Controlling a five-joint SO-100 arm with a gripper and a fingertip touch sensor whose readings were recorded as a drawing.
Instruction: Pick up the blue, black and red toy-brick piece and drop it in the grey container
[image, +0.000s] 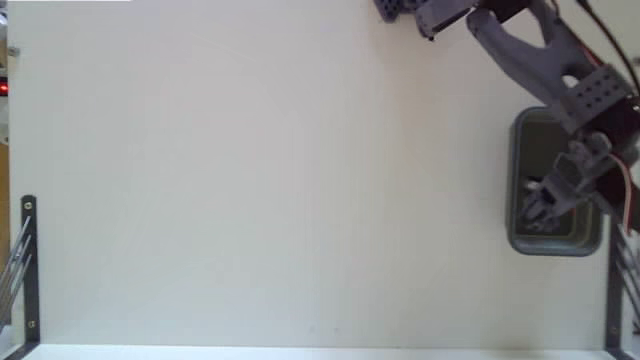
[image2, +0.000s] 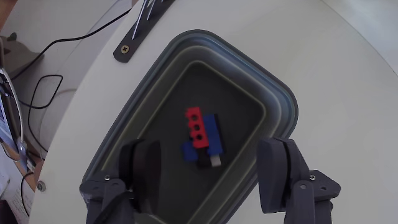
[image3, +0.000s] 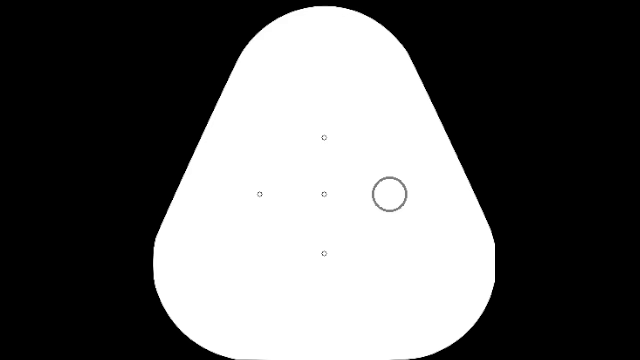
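Across the white desk (image: 260, 190) in the fixed view, the surface runs bare to the right edge of the frame, where the arm (image: 540, 55) reaches down from the upper right over the grey container (image: 520, 180). Seen from the wrist view, the rounded grey container (image2: 283, 99) fills the centre of the frame, thick-rimmed, darker inside. The claw (image2: 211, 177) hangs above it at the lower edge, spread wide and holding nothing. Between its two fingers, on the container floor, lies the toy-brick piece (image2: 200, 134): a red strip with holes across a blue block, a black part and a small white spot at its lower end. By this evidence the drop looks done. The sound way to finish, in this judgement, is to lift the claw straight up, jaws left apart, so neither finger catches the rim or drags the container across the desk.
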